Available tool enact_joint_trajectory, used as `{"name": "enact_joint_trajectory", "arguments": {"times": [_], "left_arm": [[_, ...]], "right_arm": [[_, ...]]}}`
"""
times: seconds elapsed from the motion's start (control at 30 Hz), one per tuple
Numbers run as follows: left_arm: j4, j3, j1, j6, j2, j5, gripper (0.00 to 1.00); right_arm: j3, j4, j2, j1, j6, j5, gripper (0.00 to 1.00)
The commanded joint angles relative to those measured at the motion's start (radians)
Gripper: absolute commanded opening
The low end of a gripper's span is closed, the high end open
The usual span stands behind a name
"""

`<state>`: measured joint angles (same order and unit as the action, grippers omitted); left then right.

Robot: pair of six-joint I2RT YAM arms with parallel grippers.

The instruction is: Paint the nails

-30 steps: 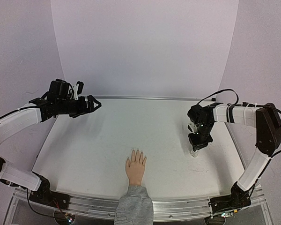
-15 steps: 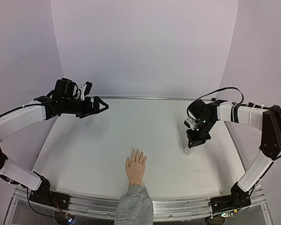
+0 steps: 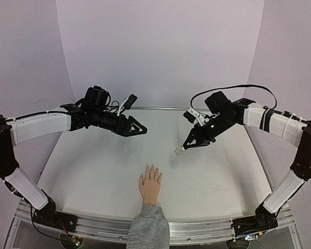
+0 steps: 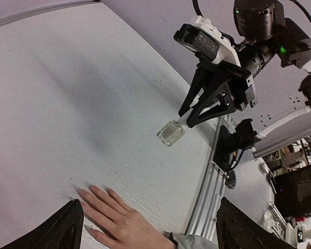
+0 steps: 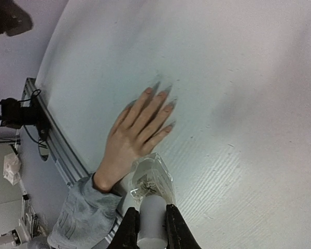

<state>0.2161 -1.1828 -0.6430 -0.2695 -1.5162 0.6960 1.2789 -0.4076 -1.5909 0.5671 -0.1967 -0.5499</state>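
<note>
Above the white table (image 3: 93,171) (lilac walls (image 3: 160,52) behind), left fingers (image 4: 67,231) gape, right fingers (image 5: 177,232) pinch a clear bottle (image 3: 180,151).

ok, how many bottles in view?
1. The small clear bottle is held in the right gripper, over the table, beyond and right of the hand. No other shows in any view.
</note>
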Motion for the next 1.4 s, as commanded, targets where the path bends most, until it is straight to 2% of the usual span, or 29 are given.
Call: {"name": "enact_joint_trajectory", "arguments": {"times": [0.0,0.13,0.6,0.77,0.93,1.13,1.3,1.37], "left_arm": [[-0.055,-0.091,-0.038,0.069,-0.055,0.269,0.88],[-0.055,-0.12,-0.086,0.095,-0.102,0.331,0.85],[0.01,-0.18,-0.188,0.209,-0.142,0.129,0.68],[0.014,-0.19,-0.2,0.219,-0.148,0.166,0.61],[0.018,-0.165,-0.199,0.23,-0.131,0.187,0.61],[0.022,-0.174,-0.2,0.225,-0.143,0.192,0.51],[0.028,-0.179,-0.199,0.226,-0.144,0.18,0.52],[0.029,-0.181,-0.2,0.225,-0.144,0.173,0.57]], "right_arm": [[0.078,-0.002,-0.015,0.045,0.046,-0.21,0.0],[0.124,0.0,-0.035,0.084,0.051,-0.236,0.0],[0.215,-0.002,-0.059,0.144,0.053,-0.258,0.0],[0.218,-0.002,-0.054,0.146,0.058,-0.245,0.0],[0.201,-0.001,-0.019,0.146,0.077,-0.221,0.0],[0.198,0.009,-0.011,0.148,0.084,-0.251,0.0],[0.178,0.053,0.012,0.151,0.072,-0.26,0.0],[0.17,0.068,0.019,0.152,0.068,-0.262,0.0]]}}
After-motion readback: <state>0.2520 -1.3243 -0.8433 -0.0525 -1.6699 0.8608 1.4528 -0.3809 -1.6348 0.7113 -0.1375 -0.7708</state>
